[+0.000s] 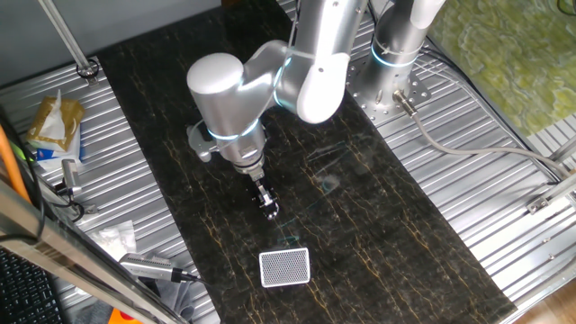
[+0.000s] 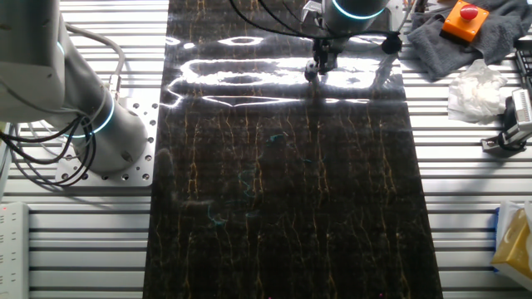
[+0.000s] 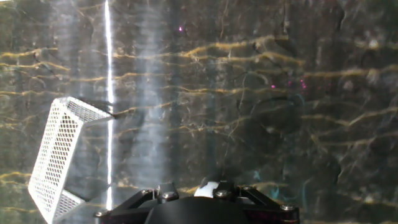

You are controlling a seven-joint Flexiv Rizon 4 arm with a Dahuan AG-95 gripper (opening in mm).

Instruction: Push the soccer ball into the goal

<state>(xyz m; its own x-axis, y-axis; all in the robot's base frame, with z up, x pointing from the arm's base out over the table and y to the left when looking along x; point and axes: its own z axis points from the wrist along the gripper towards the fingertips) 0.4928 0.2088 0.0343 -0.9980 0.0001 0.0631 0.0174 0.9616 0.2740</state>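
Observation:
The goal (image 1: 284, 267) is a small white-framed mesh box lying on the dark marble-pattern mat, near its front end. It also shows at the lower left of the hand view (image 3: 59, 155), with its open side turned towards the middle. My gripper (image 1: 268, 209) points down at the mat, a short way behind the goal, with its fingers together. In the hand view a small white bit of the soccer ball (image 3: 208, 187) peeks out just past the gripper (image 3: 196, 194) tip, to the right of the goal. In the other fixed view the gripper (image 2: 316, 68) is at the far end; the ball shows at its fingertips, but the goal is hidden there.
The dark mat (image 1: 378, 225) lies on a ribbed metal table. The robot base (image 1: 396, 54) stands at the back. Bags and tools (image 1: 54, 126) lie along the left side. A second arm's base (image 2: 91, 124) and an orange button box (image 2: 462, 18) stand beside the mat.

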